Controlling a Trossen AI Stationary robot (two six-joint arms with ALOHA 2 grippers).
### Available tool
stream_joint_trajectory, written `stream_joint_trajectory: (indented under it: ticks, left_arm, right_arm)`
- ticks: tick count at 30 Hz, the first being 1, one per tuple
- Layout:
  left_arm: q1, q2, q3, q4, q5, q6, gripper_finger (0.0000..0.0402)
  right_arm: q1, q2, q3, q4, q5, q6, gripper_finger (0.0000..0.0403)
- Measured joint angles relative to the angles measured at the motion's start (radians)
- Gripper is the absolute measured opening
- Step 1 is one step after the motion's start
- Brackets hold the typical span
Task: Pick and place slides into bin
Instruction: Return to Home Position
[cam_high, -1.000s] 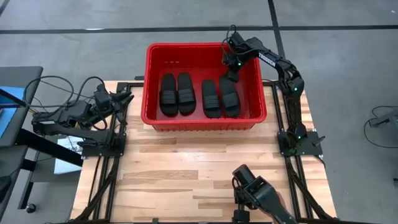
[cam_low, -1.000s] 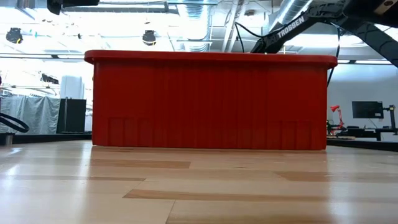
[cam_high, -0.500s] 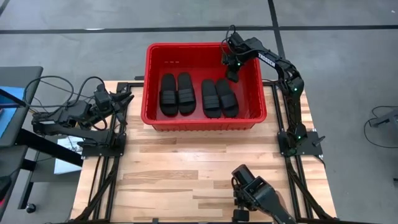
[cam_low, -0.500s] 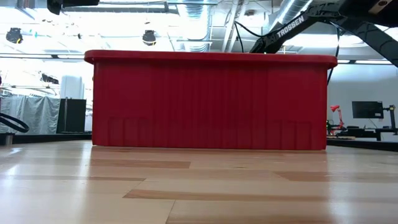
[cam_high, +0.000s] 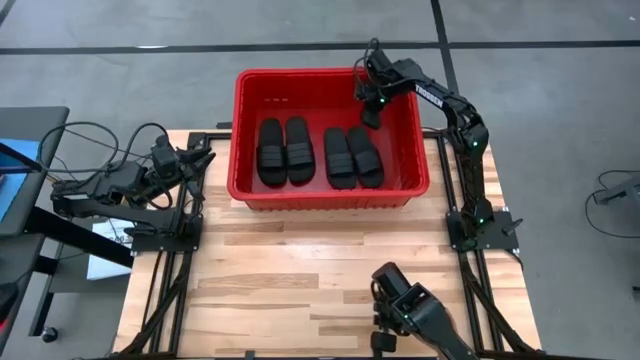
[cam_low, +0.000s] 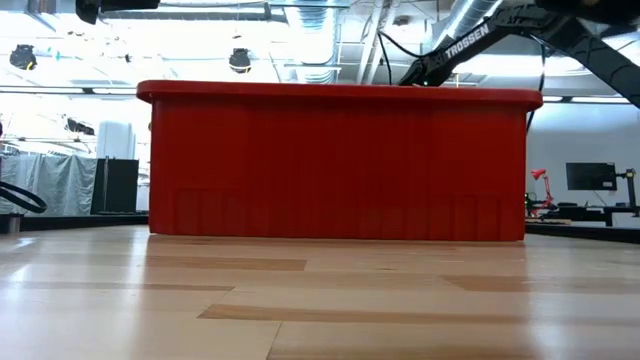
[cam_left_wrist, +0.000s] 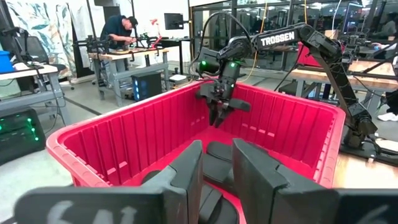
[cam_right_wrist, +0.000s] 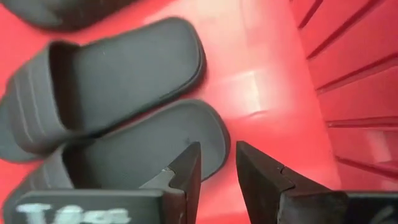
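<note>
The red bin (cam_high: 243, 135) stands at the table's far middle and fills the low view (cam_low: 340, 165). Four black slides lie side by side on its floor, soles down: two at the left (cam_high: 284, 150) and two at the right (cam_high: 352, 156). My right gripper (cam_high: 368, 112) hangs over the bin's far right part, above the far ends of the right pair (cam_right_wrist: 143, 149), open by a narrow gap and empty. My left gripper (cam_high: 205, 155) rests at the table's left, pointing at the bin (cam_left_wrist: 81, 130), open by a narrow gap and empty.
The table's near half is bare wood (cam_high: 320, 270). A black arm-like device reaches in over the near edge. Cables (cam_high: 100, 150) lie by the left arm's base. A person (cam_left_wrist: 118, 31) works at a bench far behind the table.
My right gripper has opened a little above the far end of the rightmost slide. That slide now lies flat on the bin's floor beside the others.
</note>
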Motion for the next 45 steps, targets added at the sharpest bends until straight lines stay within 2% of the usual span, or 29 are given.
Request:
stream_joint_trajectory:
  ticks: [7,15,21,27,32,36,38,41,43,45]
  left_arm:
    - [0.000,0.000,0.000,0.001,0.000,-0.007,0.0077]
    - [0.000,0.000,0.000,0.001,0.000,-0.007,0.0077]
    - [0.000,0.000,0.000,0.000,0.016,-0.007,0.0077]
    - [0.000,-0.004,0.000,0.004,0.065,-0.006,0.0077]
    - [0.000,-0.068,0.000,0.041,0.006,-0.027,0.0077]
    - [0.000,-0.162,-0.019,0.020,0.044,-0.006,0.0077]
    - [0.000,-0.232,-0.057,0.012,0.088,0.001,0.0077]
    - [0.000,-0.344,-0.149,0.009,0.145,-0.070,0.0077]
    - [-0.001,-0.337,-0.173,-0.038,0.182,-0.117,0.0077]
    - [0.000,-0.315,-0.190,-0.054,0.276,-0.144,0.0077]
  right_arm:
    - [0.024,0.000,0.133,-0.028,0.022,0.080,0.0092]
    - [0.079,-0.003,0.393,-0.146,0.027,0.152,0.0092]
    - [0.130,-0.148,0.365,-0.106,0.043,0.257,0.0092]
    - [0.179,-0.322,0.365,-0.048,0.042,0.464,0.0090]
    - [0.241,-0.465,0.365,-0.003,0.042,0.637,0.0078]
    - [0.350,-0.573,0.326,0.018,0.048,0.725,0.0070]
    - [0.432,-0.636,0.258,0.066,0.109,0.771,0.0069]
    - [0.579,-0.733,0.119,0.159,0.304,0.826,0.0068]
    - [0.670,-0.798,0.017,0.221,0.420,0.851,0.0067]
    - [0.757,-0.869,-0.088,0.305,0.493,0.872,0.0067]
